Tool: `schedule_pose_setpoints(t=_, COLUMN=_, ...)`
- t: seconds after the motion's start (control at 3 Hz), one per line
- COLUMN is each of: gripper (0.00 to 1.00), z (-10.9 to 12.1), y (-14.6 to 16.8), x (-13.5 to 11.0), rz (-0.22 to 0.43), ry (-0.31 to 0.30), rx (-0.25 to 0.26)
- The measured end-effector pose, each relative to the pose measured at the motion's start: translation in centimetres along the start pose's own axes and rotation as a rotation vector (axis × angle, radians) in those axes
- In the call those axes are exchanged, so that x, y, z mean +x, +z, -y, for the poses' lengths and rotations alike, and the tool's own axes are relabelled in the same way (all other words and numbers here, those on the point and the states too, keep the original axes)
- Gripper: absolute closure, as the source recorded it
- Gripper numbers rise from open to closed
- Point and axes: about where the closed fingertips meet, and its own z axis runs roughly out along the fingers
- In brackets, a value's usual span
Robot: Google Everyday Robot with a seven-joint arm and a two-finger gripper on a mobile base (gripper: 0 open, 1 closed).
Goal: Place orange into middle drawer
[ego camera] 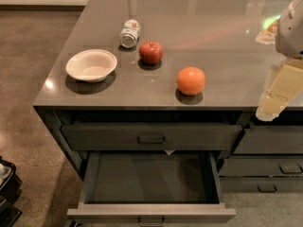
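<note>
The orange (191, 80) sits on the grey countertop (213, 41) near its front edge, right of centre. The middle drawer (151, 213) is pulled out below the counter, and its dark inside shows nothing in it. My gripper (272, 104) hangs at the right edge of the view, over the counter's front edge. It is to the right of the orange, apart from it, and holds nothing that I can see.
A red apple (151, 52) lies behind and left of the orange. A tipped can (129, 33) lies behind the apple, and a white bowl (91, 65) stands at the left. The top drawer (151, 136) is closed. Narrower drawers (274, 167) are at the right.
</note>
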Motion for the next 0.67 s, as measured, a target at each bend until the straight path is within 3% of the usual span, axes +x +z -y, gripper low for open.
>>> schedule_pose_setpoints(t=0.67, gripper=0.0, z=0.64, y=0.55, x=-0.75, rz=0.038, ry=-0.017, rx=0.003)
